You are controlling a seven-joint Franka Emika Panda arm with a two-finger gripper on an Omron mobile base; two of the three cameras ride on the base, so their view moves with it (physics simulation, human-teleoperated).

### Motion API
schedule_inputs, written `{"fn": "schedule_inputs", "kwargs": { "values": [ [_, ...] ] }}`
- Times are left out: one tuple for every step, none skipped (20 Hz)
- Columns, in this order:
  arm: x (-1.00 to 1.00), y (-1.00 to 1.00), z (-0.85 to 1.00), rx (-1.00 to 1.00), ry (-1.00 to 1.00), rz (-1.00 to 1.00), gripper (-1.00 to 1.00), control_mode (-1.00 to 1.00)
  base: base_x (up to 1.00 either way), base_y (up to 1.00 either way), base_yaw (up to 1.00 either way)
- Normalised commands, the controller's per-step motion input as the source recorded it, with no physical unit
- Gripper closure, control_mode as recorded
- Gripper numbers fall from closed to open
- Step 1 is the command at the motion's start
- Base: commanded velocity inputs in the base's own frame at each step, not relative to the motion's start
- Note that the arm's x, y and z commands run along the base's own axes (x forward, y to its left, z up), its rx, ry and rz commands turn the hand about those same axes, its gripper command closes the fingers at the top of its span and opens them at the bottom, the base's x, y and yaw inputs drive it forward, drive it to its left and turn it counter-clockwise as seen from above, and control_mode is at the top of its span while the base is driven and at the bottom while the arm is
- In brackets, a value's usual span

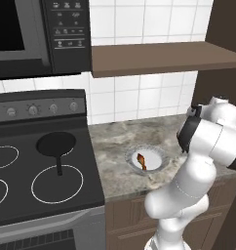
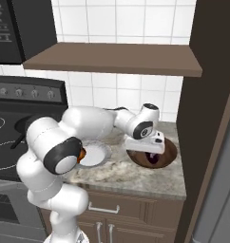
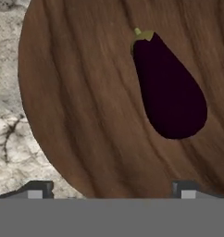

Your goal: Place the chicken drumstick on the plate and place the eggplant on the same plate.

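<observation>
On the marble counter in the left base view, the chicken drumstick already lies in the plate, beside the stove and its black frying pan. In the right base view, the gripper hangs just above the dark brown bowl, probably lining up on the eggplant inside. In the hand view, the eggplant lies on the bowl's wooden floor, off toward one fingertip; the jaws stand wide open, holding nothing.
</observation>
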Motion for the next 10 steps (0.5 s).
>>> {"fn": "schedule_inputs", "kwargs": {
  "values": [
    [0.41, -0.41, 0.0, 0.07, 0.0, 0.05, -1.0, -1.0, 0.0, 0.0, 0.0],
    [0.44, -0.36, 0.0, 0.05, 0.0, 0.07, -1.0, -1.0, 0.0, 0.0, 0.0],
    [0.37, -0.29, 0.0, 0.03, 0.0, 0.07, -1.0, -1.0, 0.0, 0.0, 0.0],
    [0.42, -0.15, -0.12, 0.0, 0.0, 0.05, -1.0, -1.0, 0.0, 0.0, 0.0],
    [0.37, -0.19, -0.1, 0.0, 0.0, 0.06, -1.0, -1.0, 0.0, 0.0, 0.0],
    [0.34, -0.19, -0.11, 0.0, 0.0, 0.06, -1.0, -1.0, 0.0, 0.0, 0.0],
    [0.32, -0.19, -0.15, 0.0, 0.0, 0.06, -1.0, -1.0, 0.0, 0.0, 0.0],
    [0.29, -0.19, -0.15, 0.0, 0.0, 0.06, -1.0, -1.0, 0.0, 0.0, 0.0],
    [0.26, -0.19, -0.18, 0.0, 0.0, 0.06, -1.0, -1.0, 0.0, 0.0, 0.0],
    [0.24, -0.12, -0.24, 0.0, 0.0, 0.05, -1.0, -1.0, 0.0, 0.0, 0.0]
  ]
}}
